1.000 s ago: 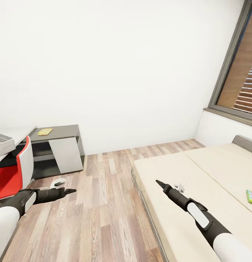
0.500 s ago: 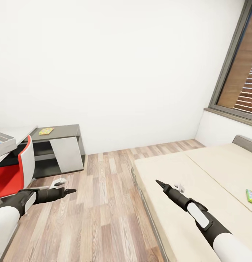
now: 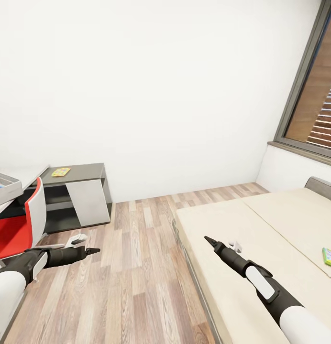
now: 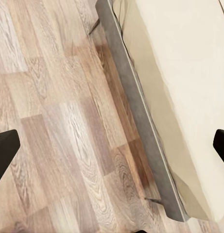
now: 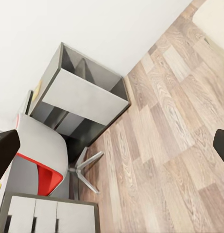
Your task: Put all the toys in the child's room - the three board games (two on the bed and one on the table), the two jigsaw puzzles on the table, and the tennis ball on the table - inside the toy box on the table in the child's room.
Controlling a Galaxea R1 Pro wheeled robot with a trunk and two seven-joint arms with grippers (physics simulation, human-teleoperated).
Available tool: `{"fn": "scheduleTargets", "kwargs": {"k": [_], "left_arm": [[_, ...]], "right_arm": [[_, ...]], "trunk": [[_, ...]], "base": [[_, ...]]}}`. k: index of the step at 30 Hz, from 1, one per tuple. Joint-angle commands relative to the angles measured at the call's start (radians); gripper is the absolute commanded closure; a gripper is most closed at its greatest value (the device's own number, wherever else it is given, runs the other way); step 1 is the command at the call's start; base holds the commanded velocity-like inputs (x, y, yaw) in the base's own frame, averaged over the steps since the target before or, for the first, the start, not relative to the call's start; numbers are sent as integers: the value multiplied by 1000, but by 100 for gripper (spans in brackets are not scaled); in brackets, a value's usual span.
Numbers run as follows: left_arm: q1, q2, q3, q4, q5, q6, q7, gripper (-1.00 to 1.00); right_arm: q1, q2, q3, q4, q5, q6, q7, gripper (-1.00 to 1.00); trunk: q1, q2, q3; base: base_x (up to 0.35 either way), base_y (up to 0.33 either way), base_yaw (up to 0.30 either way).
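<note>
A flat colourful board game (image 3: 330, 257) lies on the beige bed (image 3: 261, 224) at the far right edge of the head view. The pale grey toy box (image 3: 4, 185) stands on the light table (image 3: 30, 174) at the far left. A flat yellow multicoloured square (image 3: 60, 171), seemingly a jigsaw puzzle, rests on the dark grey cabinet (image 3: 84, 191). My left gripper (image 3: 90, 250) hovers over the wood floor, open and empty (image 4: 112, 148). Above the bed's left side, my right gripper (image 3: 209, 240) is also open with nothing in it (image 5: 112, 145). The tennis ball is out of view.
A red and white swivel chair (image 3: 22, 224) stands between the table and my left arm. A strip of wood floor (image 3: 141, 248) runs between chair and bed up to the white wall. A dark-framed window (image 3: 318, 95) is at the right.
The whole picture has shifted very slightly, so the camera moved. Both arms hold the same pose and both grippers stay open.
</note>
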Motion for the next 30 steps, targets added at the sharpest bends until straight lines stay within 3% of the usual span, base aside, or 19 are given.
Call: {"fn": "scheduleTargets", "kwargs": {"k": [1,17,30], "left_arm": [[-1,0,9,-1,-10,6,-5,-100],[-1,0,9,-1,-10,6,-5,-100],[-1,0,7,-1,-9,6,-5,-100]], "right_arm": [[-1,-1,4,0,-10,3,0,-100],[-1,-3,4,0,-10,3,0,-100],[-1,-1,4,0,-10,3,0,-100]], "trunk": [[1,-2,-2],[1,-2,-2],[1,-2,-2]], "base": [[-1,-10,41],[-14,-76,165],[0,-10,27]]}}
